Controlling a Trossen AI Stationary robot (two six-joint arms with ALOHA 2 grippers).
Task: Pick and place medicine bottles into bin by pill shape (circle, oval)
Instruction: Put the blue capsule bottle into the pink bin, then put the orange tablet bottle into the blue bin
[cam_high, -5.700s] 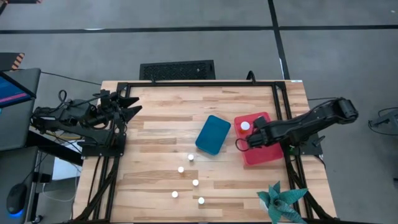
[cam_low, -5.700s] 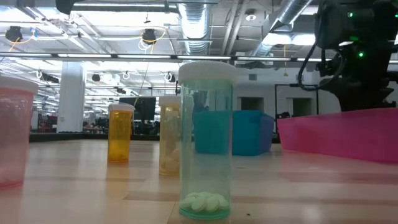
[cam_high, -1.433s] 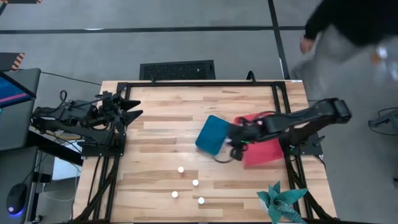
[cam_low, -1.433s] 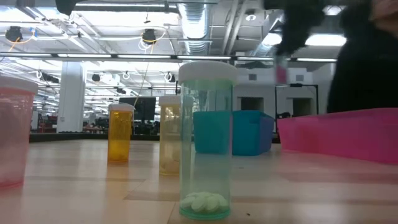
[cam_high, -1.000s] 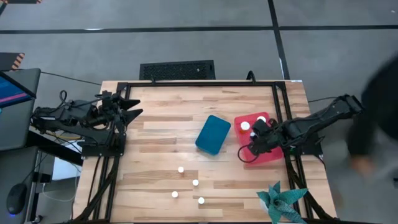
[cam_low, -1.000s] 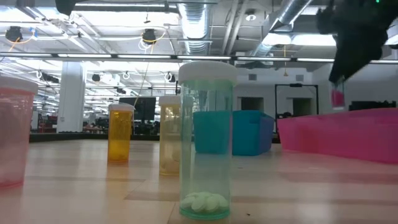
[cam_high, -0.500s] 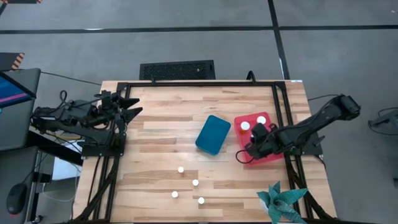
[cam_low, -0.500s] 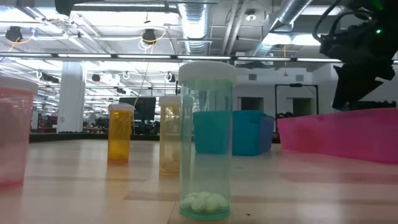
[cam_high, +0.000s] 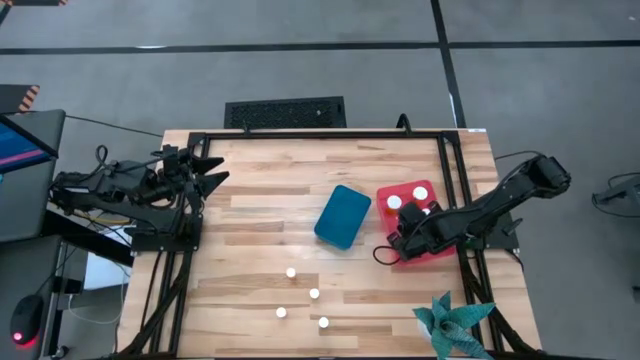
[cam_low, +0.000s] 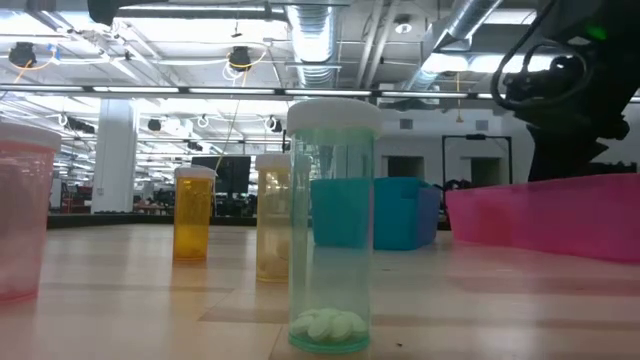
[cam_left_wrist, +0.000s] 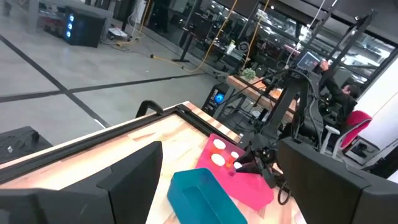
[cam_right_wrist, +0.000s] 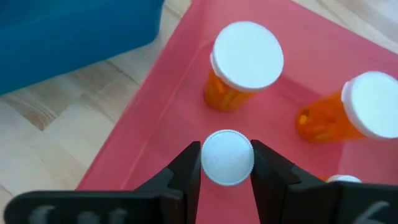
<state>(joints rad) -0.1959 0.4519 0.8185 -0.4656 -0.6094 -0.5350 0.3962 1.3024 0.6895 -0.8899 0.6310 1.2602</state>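
the bottle (cam_right_wrist: 227, 157) sits between the right gripper (cam_right_wrist: 226, 163) fingers, which close on its white cap, over the red bin (cam_right_wrist: 174, 130); only the right wrist view shows this, with two orange bottles (cam_right_wrist: 245, 65) standing in the bin beside it. from above, the right arm reaches low across the red bin (cam_high: 437, 247), next to the teal bin (cam_high: 342, 215). four bottles (cam_high: 291, 272) stand on the wooden table (cam_high: 260, 190). the left gripper (cam_high: 205, 172) waits at the table's left edge, fingers spread.
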